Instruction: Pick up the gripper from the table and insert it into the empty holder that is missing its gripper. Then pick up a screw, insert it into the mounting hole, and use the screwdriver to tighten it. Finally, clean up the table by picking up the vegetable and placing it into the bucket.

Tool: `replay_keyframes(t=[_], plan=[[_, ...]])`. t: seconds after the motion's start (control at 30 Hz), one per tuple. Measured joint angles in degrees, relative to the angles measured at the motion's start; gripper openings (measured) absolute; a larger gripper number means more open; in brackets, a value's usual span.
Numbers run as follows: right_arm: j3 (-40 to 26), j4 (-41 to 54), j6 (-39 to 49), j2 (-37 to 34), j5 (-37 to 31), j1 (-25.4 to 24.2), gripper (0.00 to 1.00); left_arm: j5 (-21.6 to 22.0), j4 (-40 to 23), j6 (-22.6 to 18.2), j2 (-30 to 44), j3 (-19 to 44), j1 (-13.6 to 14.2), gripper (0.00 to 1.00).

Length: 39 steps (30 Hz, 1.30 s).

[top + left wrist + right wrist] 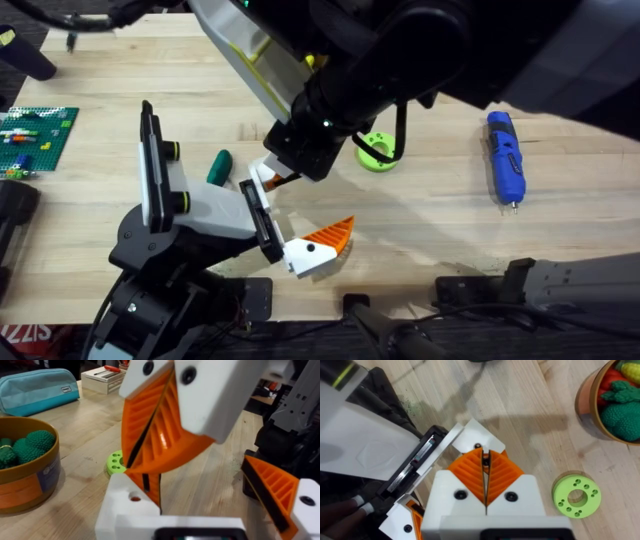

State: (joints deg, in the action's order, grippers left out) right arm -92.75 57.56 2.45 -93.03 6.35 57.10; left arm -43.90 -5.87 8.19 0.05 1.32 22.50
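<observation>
The right arm [400, 60] looms dark right under the camera. Its right gripper [484, 455] has its pads pressed together, apparently pinching the top of the gripper [266, 176]. It holds the gripper against the holder [200, 205], beside the black rail, probably to line it up with the empty slot.

At the left stands the holder, one in all. Just beside it on the table [430, 220] lies one vegetable [219, 166], not yet cleared. Next comes the held gripper, and below it a mounted gripper [322, 246], making two. Right of them lies one green disc [377, 152]. Far right rests one screwdriver [505, 160], well apart and probably parked for later. One bucket [30, 485] holds green toys.
</observation>
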Motion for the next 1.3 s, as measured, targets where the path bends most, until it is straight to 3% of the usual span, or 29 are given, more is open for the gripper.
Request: replay_keyframes(t=[0.6, 1.3], plan=[[-2.1, -0.6, 0.4, 4.8, -1.2, -0.6, 0.008, 0.0, 0.1, 0.5, 0.0, 0.0, 0.0, 0.986], [-2.1, -0.4, 0.4, 0.6, 1.0, -0.6, 0.007, 0.0, 0.1, 0.5, 0.0, 0.0, 0.0, 0.988]])
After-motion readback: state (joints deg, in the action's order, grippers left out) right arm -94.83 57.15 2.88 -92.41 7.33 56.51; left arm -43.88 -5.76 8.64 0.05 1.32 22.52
